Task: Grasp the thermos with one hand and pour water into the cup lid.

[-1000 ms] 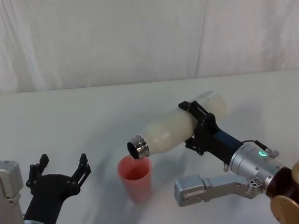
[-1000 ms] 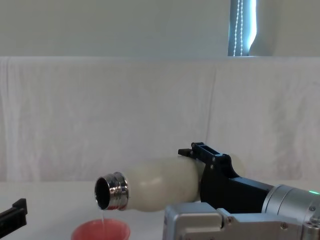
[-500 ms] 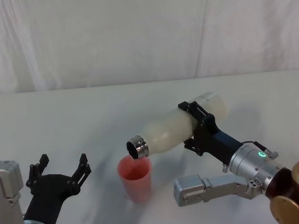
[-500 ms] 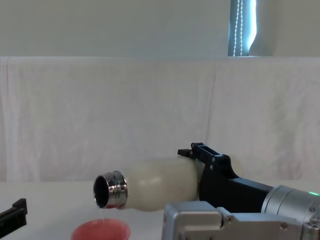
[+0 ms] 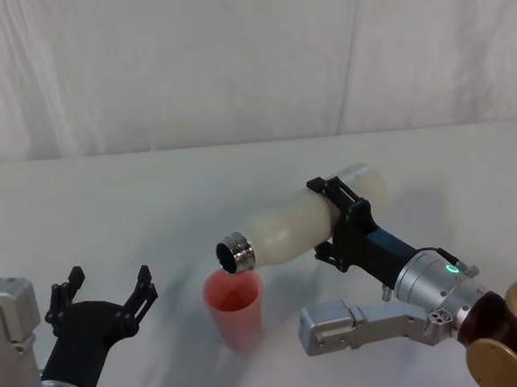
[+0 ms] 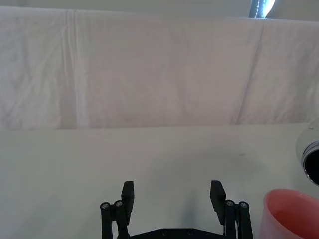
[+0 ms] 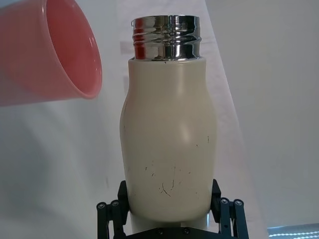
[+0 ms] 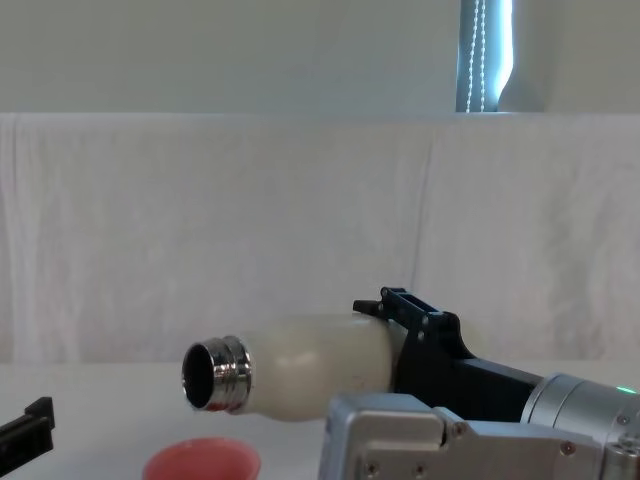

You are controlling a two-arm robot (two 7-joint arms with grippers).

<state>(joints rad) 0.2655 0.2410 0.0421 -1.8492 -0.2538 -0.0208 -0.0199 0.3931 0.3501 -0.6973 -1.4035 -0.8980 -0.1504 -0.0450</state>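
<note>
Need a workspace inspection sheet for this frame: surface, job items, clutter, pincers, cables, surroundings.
Surface: white table, bare apart from the job's things.
Thermos: cream-white, lid off, tipped near level, steel neck just above the cup lid's rim; no stream visible in the chest view.
Cup lid: salmon-pink, upright on the table.
Clutter: nothing seen.
Right pincer: shut on the thermos near its base end.
Left pincer: open, low at the near left, beside the cup lid, touching nothing.
Cables: a short black one at the right arm's wrist.
Surroundings: white cloth backdrop; bright window strip above it.
</note>
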